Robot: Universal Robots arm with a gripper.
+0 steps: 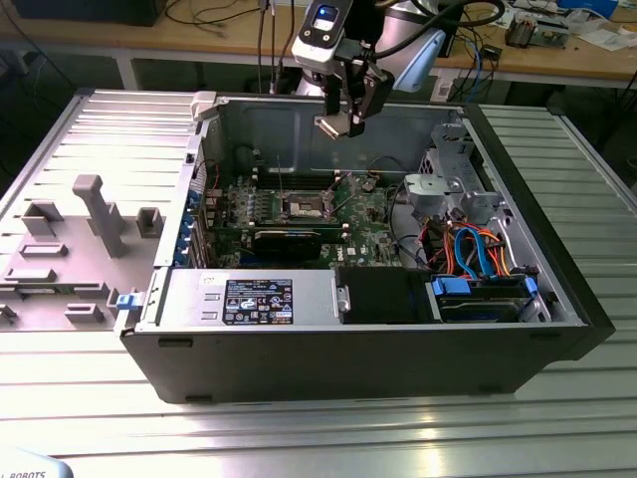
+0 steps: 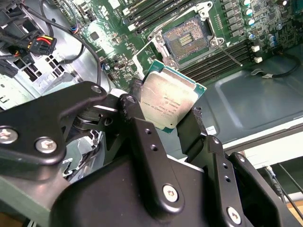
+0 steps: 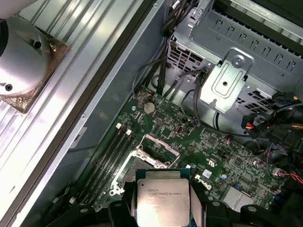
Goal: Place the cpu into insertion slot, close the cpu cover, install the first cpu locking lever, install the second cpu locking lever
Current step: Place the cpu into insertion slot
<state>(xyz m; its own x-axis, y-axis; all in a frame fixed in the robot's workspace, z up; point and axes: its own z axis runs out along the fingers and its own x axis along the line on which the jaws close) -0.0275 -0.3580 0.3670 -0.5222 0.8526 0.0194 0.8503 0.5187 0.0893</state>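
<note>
Black, screw-studded pincer (image 2: 165,109) on a silvery-grey arm (image 1: 410,30)

Several lines of dark print on metal top of cpu (image 2: 170,101) (image 3: 163,201) in both wrist views, too fine to make out. Exterior view: dark label (image 1: 257,301) with white print on power supply housing (image 1: 189,299), probably rating plate, illegible; small white sticker (image 1: 211,282) just beside it, unreadable. Tiny white markings on motherboard (image 3: 189,127), first wrist view, none legible

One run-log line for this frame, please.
gripper: shut on cpu | cpu: above motherboard, unseated | insertion slot: empty
</note>
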